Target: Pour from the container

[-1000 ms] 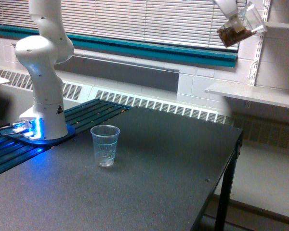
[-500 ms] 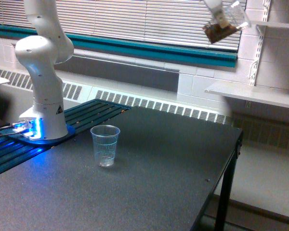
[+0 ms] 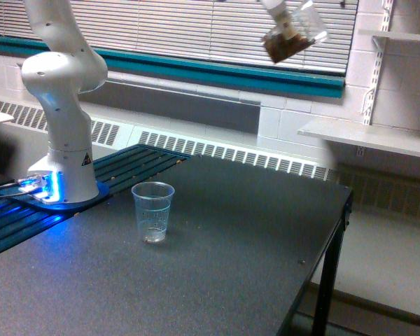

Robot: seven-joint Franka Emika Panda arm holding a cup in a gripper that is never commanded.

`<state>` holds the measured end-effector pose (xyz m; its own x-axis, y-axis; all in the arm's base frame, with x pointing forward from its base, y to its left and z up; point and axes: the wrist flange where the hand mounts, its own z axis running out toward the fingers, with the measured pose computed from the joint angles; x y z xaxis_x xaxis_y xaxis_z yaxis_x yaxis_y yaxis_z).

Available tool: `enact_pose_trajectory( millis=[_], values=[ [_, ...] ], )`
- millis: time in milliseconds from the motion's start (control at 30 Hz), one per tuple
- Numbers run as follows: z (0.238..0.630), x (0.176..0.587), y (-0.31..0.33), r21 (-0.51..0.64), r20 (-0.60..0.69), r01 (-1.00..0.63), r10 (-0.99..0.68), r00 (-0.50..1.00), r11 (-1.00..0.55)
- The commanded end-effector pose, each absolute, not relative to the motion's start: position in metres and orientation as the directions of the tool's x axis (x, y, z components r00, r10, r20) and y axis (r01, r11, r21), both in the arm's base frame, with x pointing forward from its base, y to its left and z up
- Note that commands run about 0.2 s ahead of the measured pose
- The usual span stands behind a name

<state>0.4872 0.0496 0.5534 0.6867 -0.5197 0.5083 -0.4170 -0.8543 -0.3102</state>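
Container (image 3: 292,38) shifted toward exterior view's left | tilted | pincer (image 3: 283,26) gripping it

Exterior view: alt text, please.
A small clear cup of brown bits hangs tilted in the gripper near the frame's top, up and to the view's right of an empty ribbed cup standing on the dark table.

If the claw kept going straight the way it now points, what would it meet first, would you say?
Probably nothing nearby: the claw, holding the small clear plastic cup of brown bits, points down toward the exterior view's right, seemingly toward the white shelf; depth is unclear.
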Motion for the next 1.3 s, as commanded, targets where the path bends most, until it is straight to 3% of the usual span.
enact_pose_trajectory(
  millis=[33, 767, 1300],
  values=[
    [0.541, 0.466, 0.036, -0.281, 0.509, -0.429, -0.512, 0.691, -0.858],
    [0.517, 0.384, 0.016, -0.220, 0.498, -0.490, -0.529, 0.687, -0.844],
    [0.494, 0.347, -0.020, -0.192, 0.454, -0.589, -0.603, 0.656, -0.785]
  ],
)
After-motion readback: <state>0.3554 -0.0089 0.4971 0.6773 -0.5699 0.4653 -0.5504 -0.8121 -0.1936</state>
